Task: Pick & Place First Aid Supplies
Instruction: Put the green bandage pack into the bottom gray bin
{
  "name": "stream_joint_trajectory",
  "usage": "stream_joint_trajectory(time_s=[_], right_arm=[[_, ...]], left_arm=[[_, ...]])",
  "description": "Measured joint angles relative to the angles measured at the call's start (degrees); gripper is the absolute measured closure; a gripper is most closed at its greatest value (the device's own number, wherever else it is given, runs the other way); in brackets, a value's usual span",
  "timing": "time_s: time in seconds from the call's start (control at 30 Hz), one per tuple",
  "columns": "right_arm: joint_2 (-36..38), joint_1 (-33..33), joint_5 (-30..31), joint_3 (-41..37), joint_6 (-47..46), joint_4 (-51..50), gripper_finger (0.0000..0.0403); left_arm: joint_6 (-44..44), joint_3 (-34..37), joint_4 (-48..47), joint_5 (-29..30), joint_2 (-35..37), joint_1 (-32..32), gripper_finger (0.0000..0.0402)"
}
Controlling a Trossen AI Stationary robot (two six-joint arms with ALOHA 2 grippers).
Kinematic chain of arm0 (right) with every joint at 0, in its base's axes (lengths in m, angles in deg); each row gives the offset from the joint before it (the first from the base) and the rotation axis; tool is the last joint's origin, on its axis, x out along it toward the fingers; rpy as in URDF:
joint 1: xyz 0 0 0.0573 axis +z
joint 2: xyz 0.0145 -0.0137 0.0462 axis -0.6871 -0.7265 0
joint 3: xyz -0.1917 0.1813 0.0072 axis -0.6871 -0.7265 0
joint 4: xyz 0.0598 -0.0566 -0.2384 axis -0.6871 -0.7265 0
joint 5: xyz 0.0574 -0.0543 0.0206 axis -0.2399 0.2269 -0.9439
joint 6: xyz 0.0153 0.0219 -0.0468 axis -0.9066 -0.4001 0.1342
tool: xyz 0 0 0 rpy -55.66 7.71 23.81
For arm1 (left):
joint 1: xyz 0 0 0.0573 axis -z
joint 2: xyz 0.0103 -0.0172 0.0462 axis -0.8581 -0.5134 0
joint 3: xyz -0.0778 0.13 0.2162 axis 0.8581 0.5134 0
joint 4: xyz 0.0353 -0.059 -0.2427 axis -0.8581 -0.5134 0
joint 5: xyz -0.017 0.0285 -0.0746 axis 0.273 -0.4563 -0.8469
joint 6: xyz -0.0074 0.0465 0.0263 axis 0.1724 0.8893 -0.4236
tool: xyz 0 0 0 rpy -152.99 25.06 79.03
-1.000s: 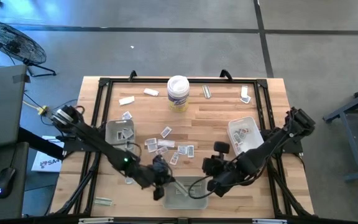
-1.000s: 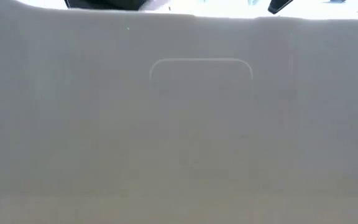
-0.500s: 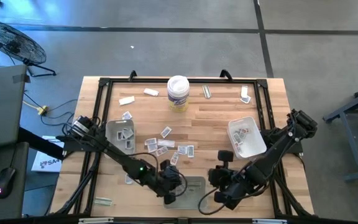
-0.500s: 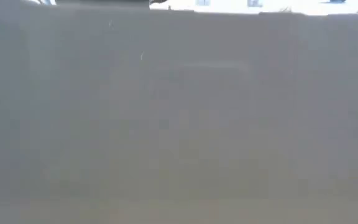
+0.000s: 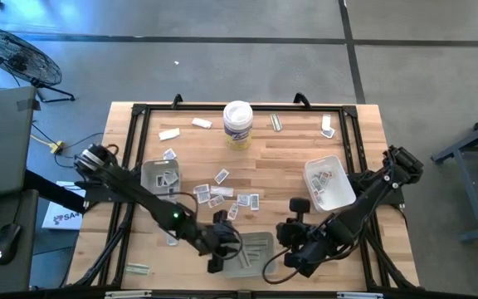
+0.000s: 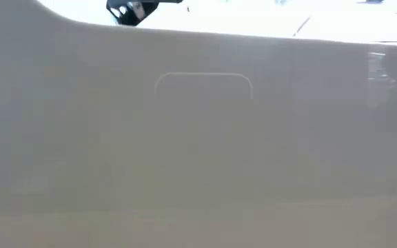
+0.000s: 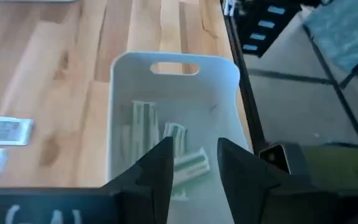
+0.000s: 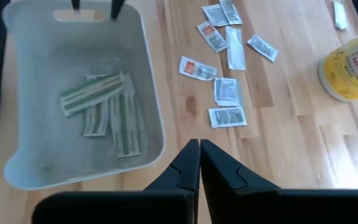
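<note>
A translucent grey tray [image 5: 256, 249] sits at the table's near middle with several pale strip wrappers [image 8: 104, 102] lying flat on its floor. My left gripper [image 7: 193, 155] hovers open over the tray's left end and holds nothing; one strip wrapper [image 7: 188, 163] lies on the floor below its fingers. My right gripper [image 8: 199, 146] is shut and empty, well above the bare table off the tray's right side. Several white square packets [image 8: 225, 90] lie flat on the wood at the table's middle [image 5: 222, 195].
Two more grey trays with packets stand at the left [image 5: 160, 177] and right [image 5: 326, 183]. A white tub [image 5: 237, 124] stands far middle. Loose packets lie along the far edge [image 5: 202, 123]. The near tray's wall [image 6: 202, 138] fills the low view.
My left gripper swung toward the table's right over the near tray, then drew back toward the left and rose a little. My right gripper has moved only slightly, toward the near side. The near tray has shifted slightly toward the table's left.
</note>
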Motion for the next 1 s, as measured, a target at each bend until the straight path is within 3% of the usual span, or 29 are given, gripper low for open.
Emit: stream_joint_trajectory(time_s=[0.17, 0.37, 0.47, 0.73, 0.87, 1.0], right_arm=[[0.0, -1.76, 0.53, -0.02, 2.13, 0.35, 0.0398], [0.0, -3.87, 1.11, -0.02, 6.02, 1.61, 0.0402], [0.0, -4.82, 1.12, -0.02, 7.45, 2.49, 0.0402], [0.0, -5.99, 1.62, -0.02, 12.87, 6.07, 0.0401], [0.0, -6.03, 1.81, -0.02, 14.27, 7.62, 0.0402], [0.0, -6.03, 1.79, -0.02, 14.48, 8.56, 0.0401]], left_arm=[[-2.49, 0.02, -15.01, -1.96, 5.05, 1.36, 0.028], [-14.62, 0.04, -28.02, -12.72, 6.67, 8.2, 0.0279], [-25.28, 0.04, -32.66, -16.23, 6.37, 13.62, 0.0279], [-59.54, 0.09, -37.63, -16.81, 3.71, 27.6, 0.0279], [-80.09, 0.06, -37.3, -17.37, 2.23, 30.42, 0.0279], [-88.87, 0.06, -39.13, -19.39, 0.98, 29.77, 0.0279]])
